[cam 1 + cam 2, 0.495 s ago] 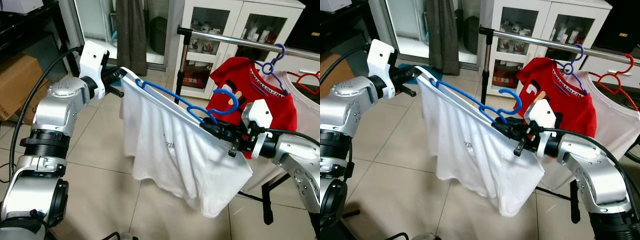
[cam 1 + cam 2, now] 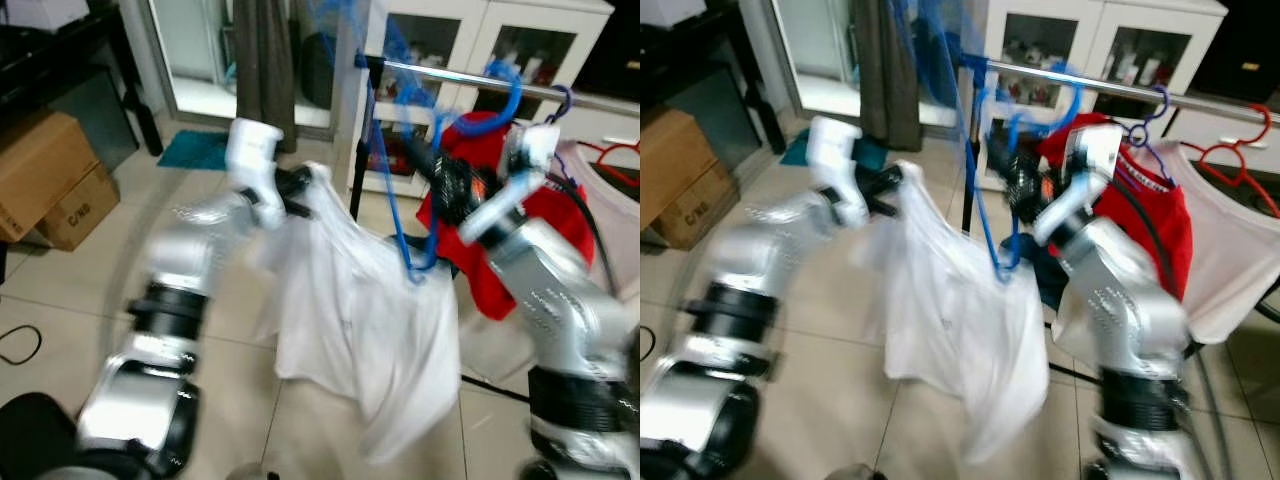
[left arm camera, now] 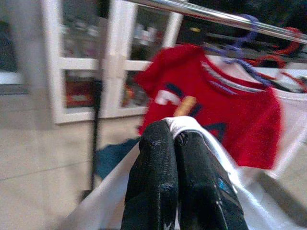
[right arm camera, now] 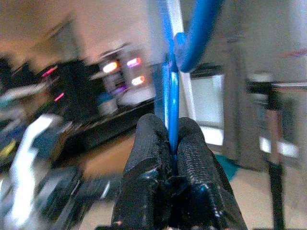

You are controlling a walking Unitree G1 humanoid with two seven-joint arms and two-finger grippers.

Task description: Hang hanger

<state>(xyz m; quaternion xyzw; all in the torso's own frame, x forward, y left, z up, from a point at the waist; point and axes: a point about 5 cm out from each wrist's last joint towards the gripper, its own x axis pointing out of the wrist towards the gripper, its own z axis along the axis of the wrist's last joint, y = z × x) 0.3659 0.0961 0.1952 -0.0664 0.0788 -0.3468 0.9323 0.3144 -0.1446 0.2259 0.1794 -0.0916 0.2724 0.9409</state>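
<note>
Right gripper (image 4: 172,143) pinches blue hanger (image 4: 171,91); left gripper (image 3: 175,139) white shirt (image 2: 370,310).

The right hand (image 4: 170,143) has swung the blue hanger (image 2: 400,215) up, apparently near the rail (image 2: 470,80).

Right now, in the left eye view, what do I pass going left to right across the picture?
cardboard box → left claw → white shirt → blue hanger → right claw → red shirt → red hanger
</note>
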